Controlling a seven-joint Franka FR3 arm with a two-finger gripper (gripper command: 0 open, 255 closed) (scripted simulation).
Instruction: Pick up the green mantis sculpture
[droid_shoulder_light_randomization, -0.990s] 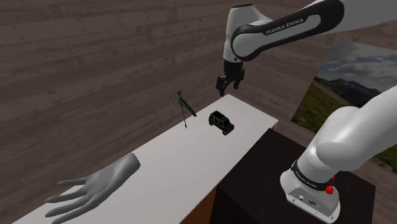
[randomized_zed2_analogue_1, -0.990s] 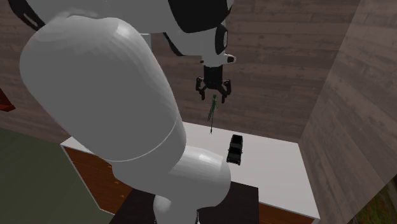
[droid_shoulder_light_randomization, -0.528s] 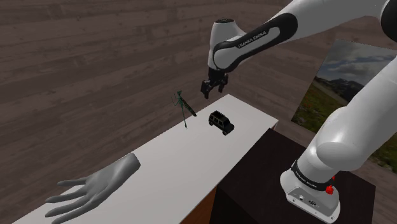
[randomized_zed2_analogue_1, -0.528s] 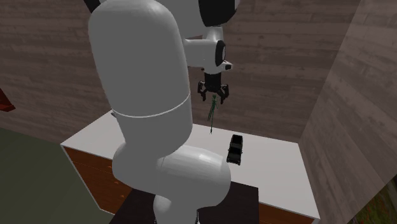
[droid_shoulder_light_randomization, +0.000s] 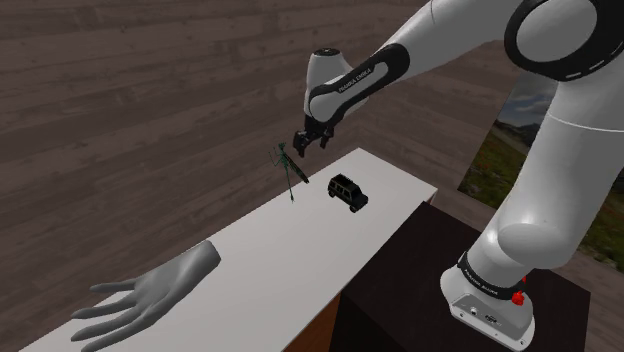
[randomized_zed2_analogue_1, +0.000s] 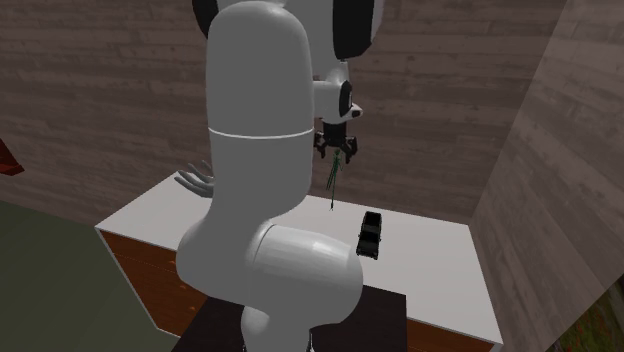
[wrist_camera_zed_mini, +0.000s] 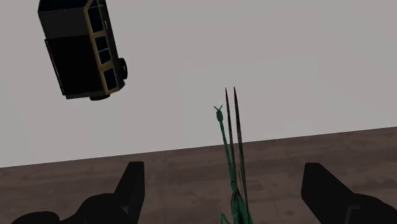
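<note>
- Green and very thin, the mantis sculpture (droid_shoulder_light_randomization: 289, 172) is seen standing upright on the white table top (droid_shoulder_light_randomization: 300, 262), a little above the middle of the shoulder view and close to the table's edge along the wooden wall (droid_shoulder_light_randomization: 150, 80).
- The all-black gripper (droid_shoulder_light_randomization: 303, 142) is held just above and to the right of the sculpture's top in that view, at the end of the white arm reaching in from the upper right.
- In the second exterior view the gripper (randomized_zed2_analogue_1: 338, 150) is found at the upper middle of the frame, directly over the mantis sculpture (randomized_zed2_analogue_1: 333, 182), with its tips level with the sculpture's top.
- In the wrist view the gripper (wrist_camera_zed_mini: 222, 172) is shown with its fingers (wrist_camera_zed_mini: 130, 181) spread wide apart; the mantis sculpture (wrist_camera_zed_mini: 231, 162) rises between them and is touched by neither.
- Nothing is held by the gripper.
- A black toy car (droid_shoulder_light_randomization: 348, 192) is set on the table just right of the sculpture in the shoulder view, apart from it; in the wrist view the car (wrist_camera_zed_mini: 83, 48) lies well off to one side of the gripper.
- A grey model hand (droid_shoulder_light_randomization: 150, 297) lies palm down on the table at the lower left of the shoulder view, well apart from the sculpture.
</note>
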